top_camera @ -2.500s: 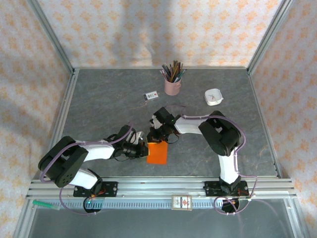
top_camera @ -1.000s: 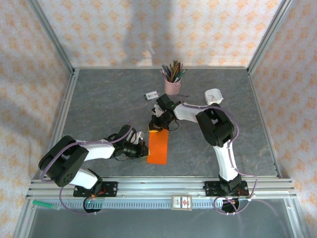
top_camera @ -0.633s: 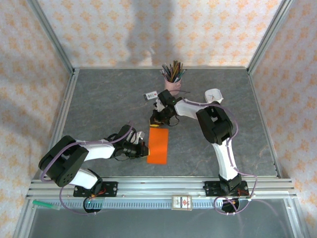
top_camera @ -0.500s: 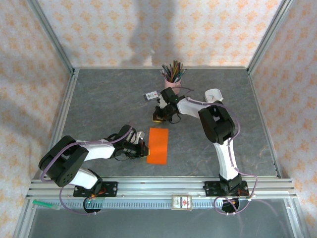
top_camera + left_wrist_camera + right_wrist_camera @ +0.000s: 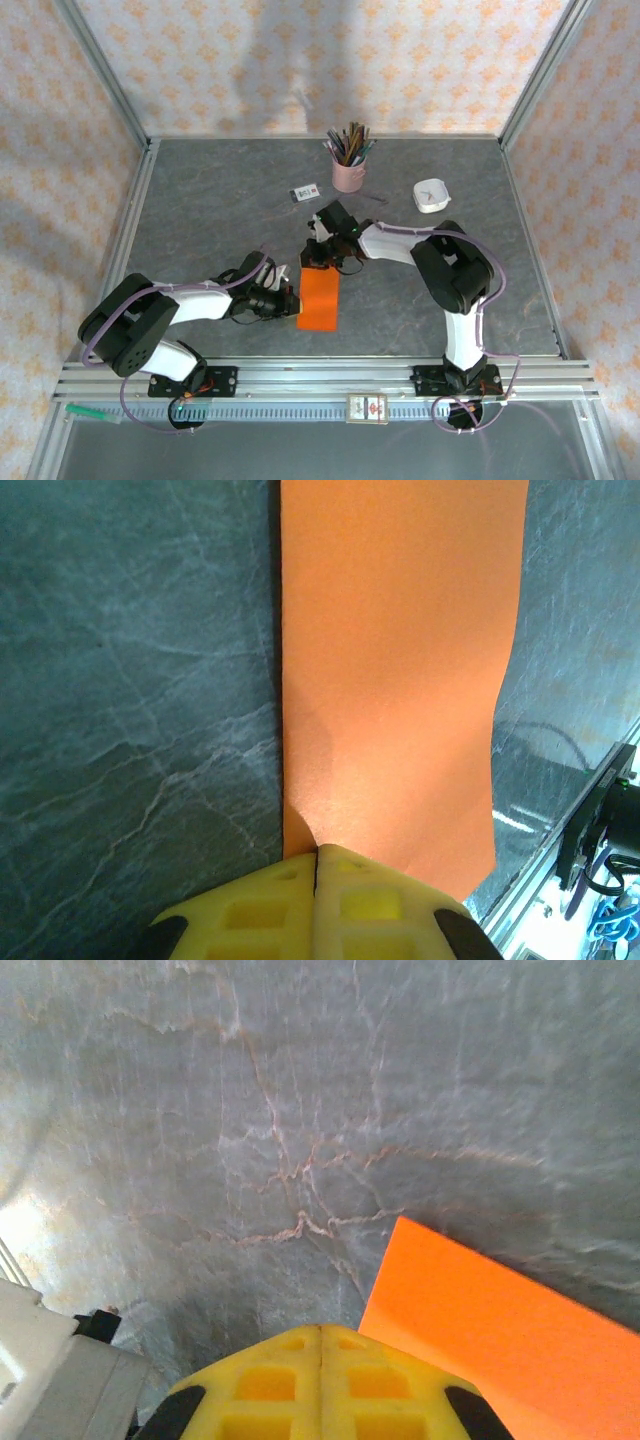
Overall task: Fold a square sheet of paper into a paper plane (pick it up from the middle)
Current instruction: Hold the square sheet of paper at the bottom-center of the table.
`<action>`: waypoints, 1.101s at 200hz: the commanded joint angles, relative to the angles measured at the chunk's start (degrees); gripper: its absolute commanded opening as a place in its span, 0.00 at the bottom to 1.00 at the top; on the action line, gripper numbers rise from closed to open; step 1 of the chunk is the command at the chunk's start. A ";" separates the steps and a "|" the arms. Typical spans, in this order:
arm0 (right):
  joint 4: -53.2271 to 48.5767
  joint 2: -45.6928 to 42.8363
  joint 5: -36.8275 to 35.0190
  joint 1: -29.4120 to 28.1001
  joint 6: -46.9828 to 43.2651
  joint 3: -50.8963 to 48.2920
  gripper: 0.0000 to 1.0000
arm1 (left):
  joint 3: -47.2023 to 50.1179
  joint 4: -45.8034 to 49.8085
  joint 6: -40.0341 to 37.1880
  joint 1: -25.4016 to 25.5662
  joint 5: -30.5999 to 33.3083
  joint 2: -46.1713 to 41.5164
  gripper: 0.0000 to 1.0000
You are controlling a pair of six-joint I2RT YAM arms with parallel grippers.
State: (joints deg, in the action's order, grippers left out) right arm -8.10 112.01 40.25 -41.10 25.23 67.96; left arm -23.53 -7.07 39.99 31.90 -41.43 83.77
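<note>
Top external: square sheet of paper (image 5: 320, 300), a flat orange rectangle; left and right jaws pressed together.

Grey marbled tabletop (image 5: 210, 230) edged by metal rails (image 5: 330, 380) and peach patterned walls (image 5: 250, 60), with a pink cup of pencils (image 5: 348, 177) near the far edge, a small white printed card (image 5: 304, 193) just left of it, and a small white dish (image 5: 431, 195) off to the right.
</note>
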 commanded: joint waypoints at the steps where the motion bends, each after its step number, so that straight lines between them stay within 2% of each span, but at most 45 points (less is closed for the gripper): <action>1: 4.43 1.31 0.70 -0.36 2.13 -1.19 0.00 | 2.77 10.01 -1.93 0.97 11.11 4.48 0.00; 80: 3.09 3.88 -3.17 -0.12 -0.33 -5.15 0.00 | 1.66 8.51 -1.75 0.97 9.24 1.36 0.00; 117: 2.40 3.83 -4.71 0.19 -1.65 -7.00 0.00 | -2.09 8.83 -1.67 0.88 7.47 -3.57 0.17; 149: 2.03 3.61 -5.36 0.23 -2.28 -7.75 0.00 | -4.89 7.35 -0.71 0.25 6.02 -6.33 0.22; 163: 2.21 3.66 -5.47 0.21 -2.28 -8.02 0.00 | -5.45 5.93 0.15 -0.65 5.90 -6.01 0.20; 195: 2.79 3.87 -5.63 0.23 -1.89 -8.02 0.00 | -6.33 1.43 1.03 -2.42 5.38 -2.88 0.02; 220: 3.03 3.83 -5.79 0.23 -1.67 -8.11 0.00 | -7.60 -1.44 1.06 -2.55 3.99 0.72 0.00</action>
State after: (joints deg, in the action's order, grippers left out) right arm -0.08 113.19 40.71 -41.21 24.40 62.48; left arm -29.17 -4.60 40.64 29.61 -36.88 81.45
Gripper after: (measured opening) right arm 0.043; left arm 0.064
